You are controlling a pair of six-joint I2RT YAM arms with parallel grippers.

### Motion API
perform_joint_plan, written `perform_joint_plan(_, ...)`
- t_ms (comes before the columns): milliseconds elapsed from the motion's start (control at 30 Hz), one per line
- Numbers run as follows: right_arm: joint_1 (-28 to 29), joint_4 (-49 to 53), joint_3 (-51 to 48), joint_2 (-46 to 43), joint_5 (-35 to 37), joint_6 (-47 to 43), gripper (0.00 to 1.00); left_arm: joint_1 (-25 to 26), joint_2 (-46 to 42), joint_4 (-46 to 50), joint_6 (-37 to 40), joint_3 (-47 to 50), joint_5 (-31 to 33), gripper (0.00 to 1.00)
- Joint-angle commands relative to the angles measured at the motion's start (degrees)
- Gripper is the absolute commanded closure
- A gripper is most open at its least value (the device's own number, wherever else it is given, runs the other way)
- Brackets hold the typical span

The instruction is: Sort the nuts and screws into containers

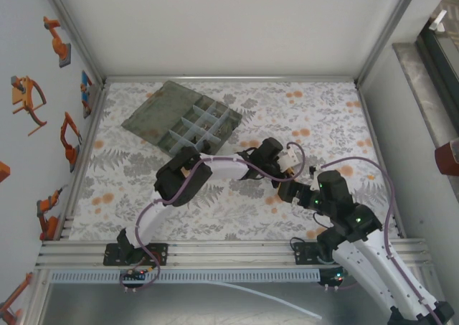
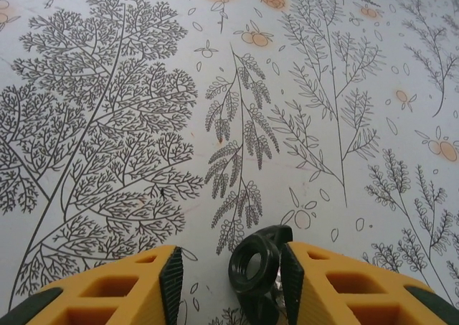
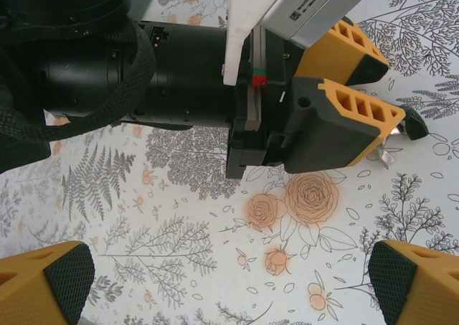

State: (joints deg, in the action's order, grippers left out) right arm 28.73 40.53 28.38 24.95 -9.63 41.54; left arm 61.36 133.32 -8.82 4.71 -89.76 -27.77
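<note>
Left jaws: the left gripper (image 2: 229, 262) is standing partly apart, with bare table showing between its pads, and it is not clamping anything.
Nut: one dark ring-shaped nut (image 2: 256, 264) is sitting against the inner pad of one yellow finger (image 2: 337, 285), its hole turned toward the wrist camera. A gap is showing between it and the other finger (image 2: 122, 285).
Nut, from the right wrist: the same dark piece is jutting from the tip of the lower finger of the left gripper (image 3: 391, 88). A pale metallic sliver (image 3: 387, 155) is hanging just under it. What the sliver is cannot be told.
Right jaws: the right gripper (image 3: 231, 276) is hanging wide apart, with nothing between its pads, and facing the left gripper's side.
Arms: in the top view the left gripper (image 1: 292, 156) and right gripper (image 1: 292, 193) are sitting near each other, right of the table's middle.
Containers: the organiser box (image 1: 203, 128) is lying at the far left of the table, well apart from both grippers, its flat lid (image 1: 159, 108) folded open. Its contents are too small to tell.
Table: a leaf-and-flower printed surface (image 1: 237, 210) is lying under everything.
</note>
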Motion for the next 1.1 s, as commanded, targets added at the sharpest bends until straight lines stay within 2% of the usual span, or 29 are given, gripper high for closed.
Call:
perform_joint_plan(0, 0.1, 0.0, 0.0, 0.1, -0.1, -0.7, 0.0, 1.1, 1.3, 0.1, -0.1, -1.3, 0.3, 0.62)
perform_joint_plan(267, 0.1, -0.5, -0.3, 0.8, -0.1, -1.0, 0.0, 1.9, 1.9, 0.6, 0.5, -0.8, 1.2, 0.63)
perform_joint_plan(500, 0.1, -1.2, -0.2, 1.7, 0.0, -1.6, 0.0, 1.5, 1.4, 0.4, -0.6, 0.6, 5.5, 0.73)
perform_joint_plan(833, 0.1, -3.0, 0.1, 5.2, 0.0, -2.7, 0.0, -2.1, -1.4, -6.3, -5.5, 6.1, 6.4, 0.83)
perform_joint_plan(1067, 0.1, -5.5, 0.0, 6.7, 1.6, -3.0, 0.0, -6.2, -7.9, -9.2, -8.7, 11.8, 6.5, 0.86)
